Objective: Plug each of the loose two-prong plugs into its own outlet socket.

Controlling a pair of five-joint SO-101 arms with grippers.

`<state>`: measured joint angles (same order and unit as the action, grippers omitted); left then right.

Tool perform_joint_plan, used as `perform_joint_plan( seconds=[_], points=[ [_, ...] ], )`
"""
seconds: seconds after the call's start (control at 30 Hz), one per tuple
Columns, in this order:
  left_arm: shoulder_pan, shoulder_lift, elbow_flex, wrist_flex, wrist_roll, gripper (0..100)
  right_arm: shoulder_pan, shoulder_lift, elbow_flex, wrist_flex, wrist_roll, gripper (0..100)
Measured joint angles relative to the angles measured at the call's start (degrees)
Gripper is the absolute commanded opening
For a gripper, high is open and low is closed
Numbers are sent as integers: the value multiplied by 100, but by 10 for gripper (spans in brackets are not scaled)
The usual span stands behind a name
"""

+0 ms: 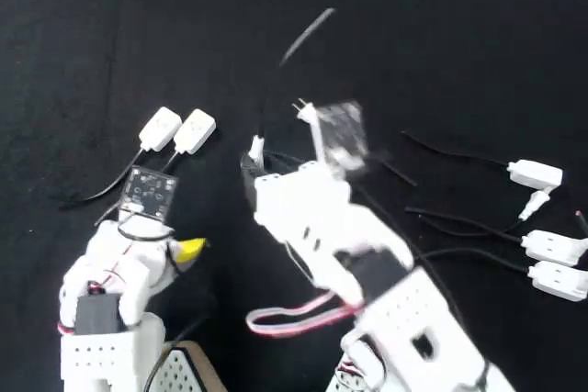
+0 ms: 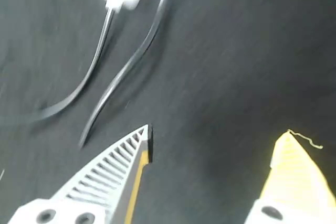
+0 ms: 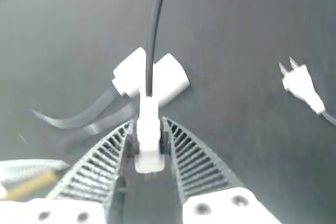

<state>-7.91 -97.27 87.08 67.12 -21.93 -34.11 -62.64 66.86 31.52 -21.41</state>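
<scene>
Just short of the 2 white sockets (image 3: 170,77), the right gripper (image 3: 147,124) is clamped on 1 plug (image 3: 147,140) whose cord (image 3: 154,19) leaves toward them, so pushing on could, I reckon, jam or twist it, while the left gripper (image 2: 218,145) nearby gapes empty.

White plastic arms (image 1: 317,218) with black motors (image 1: 92,314), ribbed claw fingers (image 2: 110,177), a pink-white ribbon cable (image 1: 285,321).

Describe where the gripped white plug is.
In the right wrist view, the plug is clamped in the right gripper, close to the paired white sockets ahead.
</scene>
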Motion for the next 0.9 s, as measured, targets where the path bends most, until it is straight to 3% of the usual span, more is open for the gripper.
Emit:
perform_joint_plan(
  seconds=[0.17, 0.37, 0.63, 0.9],
  points=[
    [1257, -607, -158, -237, 941, 356, -44, -2048, 1820, -1521, -457, 12],
    [2075, -545, -220, -1116, 1662, 356, -765, -2910, 2127, -1002, -651, 12],
    [2119, -519, -536, -1055, 1723, 356, -1301, -2971, 2031, -114, -659, 12],
    [1248, -519, -448, -1363, 1653, 356, -1363, -3033, 1327, 941, -659, 13]
  ],
)
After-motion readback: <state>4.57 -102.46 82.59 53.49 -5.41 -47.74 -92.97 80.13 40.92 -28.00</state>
